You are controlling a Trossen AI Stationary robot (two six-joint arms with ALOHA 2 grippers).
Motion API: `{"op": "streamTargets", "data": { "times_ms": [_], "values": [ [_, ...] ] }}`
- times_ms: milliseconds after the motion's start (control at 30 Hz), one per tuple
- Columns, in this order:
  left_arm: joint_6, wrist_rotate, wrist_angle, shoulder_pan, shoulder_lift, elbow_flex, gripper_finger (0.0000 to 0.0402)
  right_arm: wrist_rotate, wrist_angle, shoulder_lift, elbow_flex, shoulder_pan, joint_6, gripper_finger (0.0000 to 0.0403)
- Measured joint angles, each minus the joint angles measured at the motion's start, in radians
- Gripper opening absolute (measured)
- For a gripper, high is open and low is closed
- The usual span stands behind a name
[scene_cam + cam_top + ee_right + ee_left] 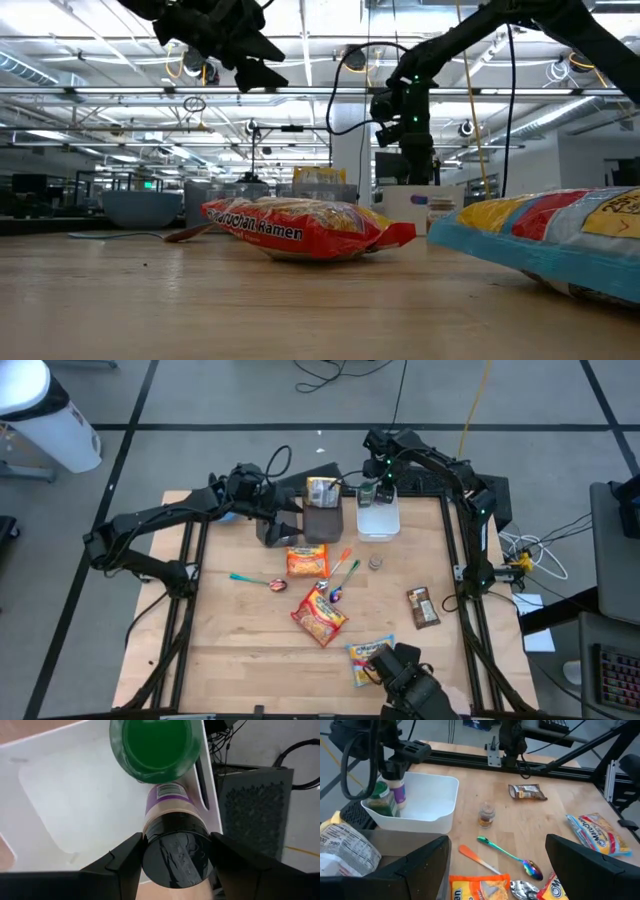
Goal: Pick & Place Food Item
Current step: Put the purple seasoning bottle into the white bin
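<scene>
Gripping a black-capped spice bottle [172, 832] w/ purple label, right gripper [175, 852] hangs over white bin [60, 800] at table's far edge, fingers clamped on cap. Green-lidded jar [150, 747] just beside bottle, inside bin. Left gripper [495, 865] raised near brown box [322, 520], fingers wide apart, nothing held. Ramen pack [320, 615], spoons [340, 575], small jar [376, 562], choc bar [423, 607] spread on table [240, 650].

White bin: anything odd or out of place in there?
Nothing spilled or damaged. The white bin holds a green-lidded jar, and the right gripper is closed on a black-capped bottle beside it. The left gripper hovers open over the dark bin.
</scene>
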Motion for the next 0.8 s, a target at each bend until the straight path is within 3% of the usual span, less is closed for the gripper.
{"op": "streamTargets", "data": {
  "times_ms": [300, 800],
  "values": [
    [0.004, 0.002, -0.001, 0.0, 0.0, 0.0, 0.0342, 0.002, 0.012, 0.008, 0.002, 0.002, -0.004, 0.0204],
    [0.004, 0.003, -0.012, 0.0, 0.0, 0.0, 0.0342, 0.079, 0.052, 0.014, -0.003, 0.02, -0.029, 0.0261]
  ]
}}
